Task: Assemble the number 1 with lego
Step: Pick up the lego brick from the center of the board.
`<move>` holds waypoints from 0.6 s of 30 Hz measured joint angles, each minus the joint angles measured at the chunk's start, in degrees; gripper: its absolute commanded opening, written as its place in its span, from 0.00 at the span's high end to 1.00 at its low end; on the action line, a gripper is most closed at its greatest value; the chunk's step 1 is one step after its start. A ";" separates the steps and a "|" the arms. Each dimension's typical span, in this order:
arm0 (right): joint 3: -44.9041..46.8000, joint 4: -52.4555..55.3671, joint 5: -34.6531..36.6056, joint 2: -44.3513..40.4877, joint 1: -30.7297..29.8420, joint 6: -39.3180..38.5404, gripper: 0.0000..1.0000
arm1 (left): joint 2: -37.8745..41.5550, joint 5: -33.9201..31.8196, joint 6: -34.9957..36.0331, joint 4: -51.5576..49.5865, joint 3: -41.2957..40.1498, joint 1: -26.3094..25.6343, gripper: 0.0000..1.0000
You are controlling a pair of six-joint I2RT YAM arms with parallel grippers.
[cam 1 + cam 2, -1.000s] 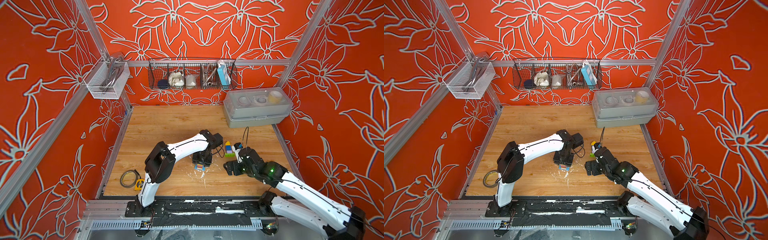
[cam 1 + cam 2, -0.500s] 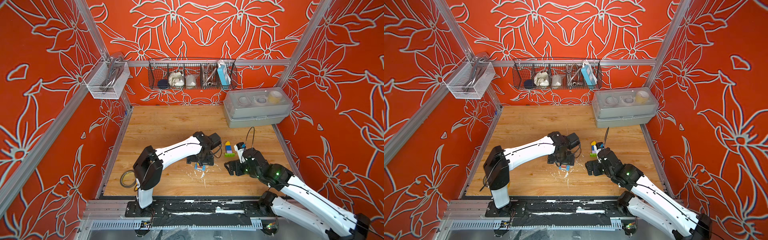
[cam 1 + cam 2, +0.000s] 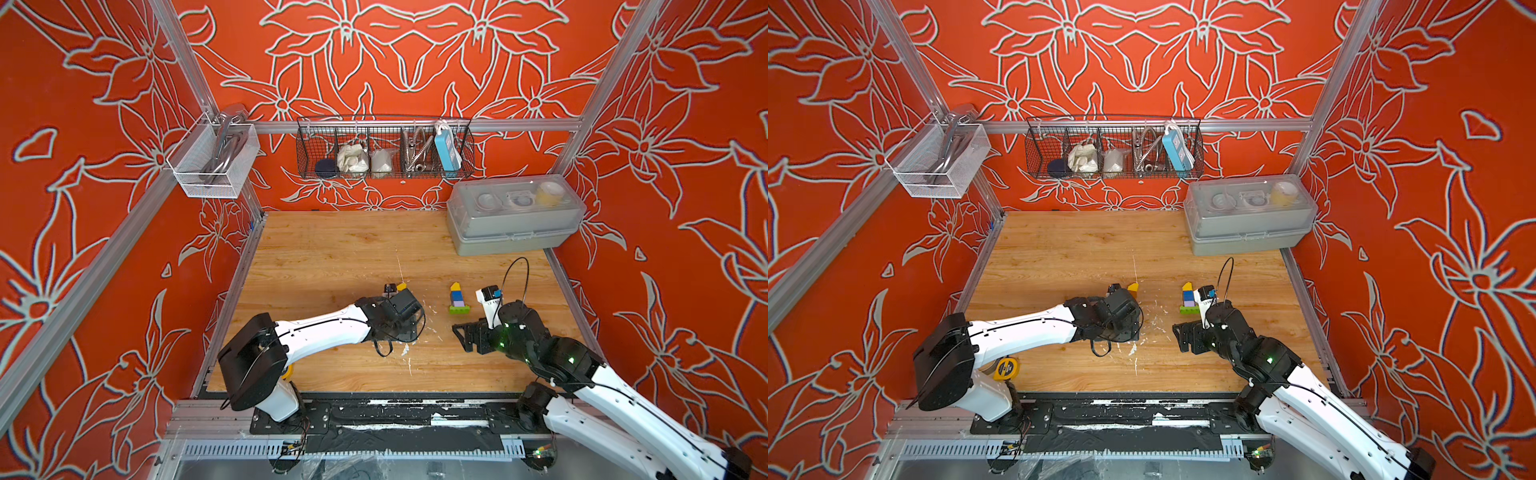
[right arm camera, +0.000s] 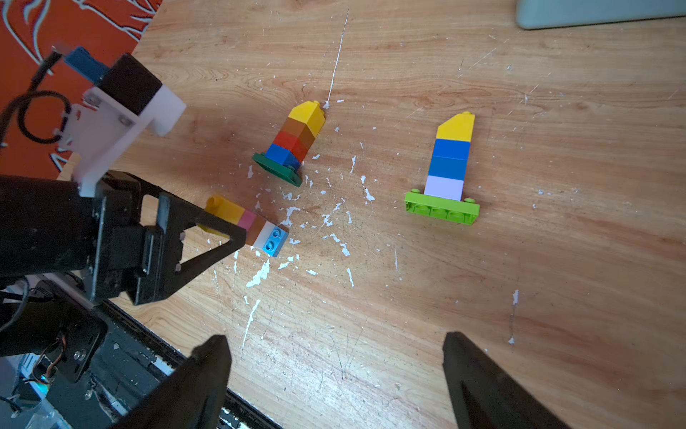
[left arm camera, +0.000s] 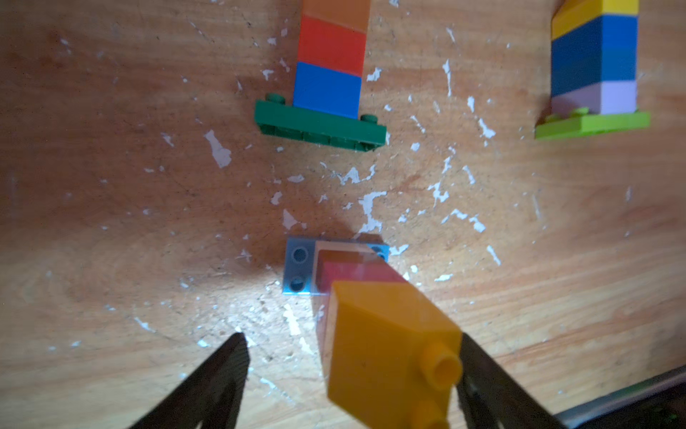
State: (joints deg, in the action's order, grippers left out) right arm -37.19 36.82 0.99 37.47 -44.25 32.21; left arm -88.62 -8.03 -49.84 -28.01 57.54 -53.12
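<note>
Since a second ago the left arm's elbow has sunk toward its base. Standing upright on the scuffed wooden table [image 4: 557, 260], the lego stack of yellow, pink, brown and white bricks on a light-blue plate [image 4: 247, 223] sits between the left gripper's [image 5: 350, 338] parted jaws, ungripped. The right gripper [image 4: 334, 340] hangs wide and empty. Likely next step: clamp it squarely as it stands.

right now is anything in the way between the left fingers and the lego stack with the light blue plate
Nothing visible. The stack stands between the open left fingers, its yellow end close to one and a bare gap to the other. The green-based stack and lime-based stack lie beyond it.
</note>
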 measured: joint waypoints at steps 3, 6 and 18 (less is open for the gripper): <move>0.00 0.00 0.00 0.59 0.00 0.00 0.06 | -0.04 -0.72 0.37 1.99 -0.35 -0.07 0.29; 0.00 0.00 0.00 1.05 0.00 0.00 0.06 | -0.44 -1.22 0.81 3.21 -0.13 -0.09 0.33; 0.00 0.02 0.00 1.16 0.00 0.09 0.06 | -2.58 -3.30 0.74 3.15 0.13 -0.09 0.49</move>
State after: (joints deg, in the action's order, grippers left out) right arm -37.19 36.84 0.99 38.63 -44.25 32.29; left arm -91.20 -11.33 -49.10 -24.86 57.67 -53.21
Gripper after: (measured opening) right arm 0.938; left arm 0.534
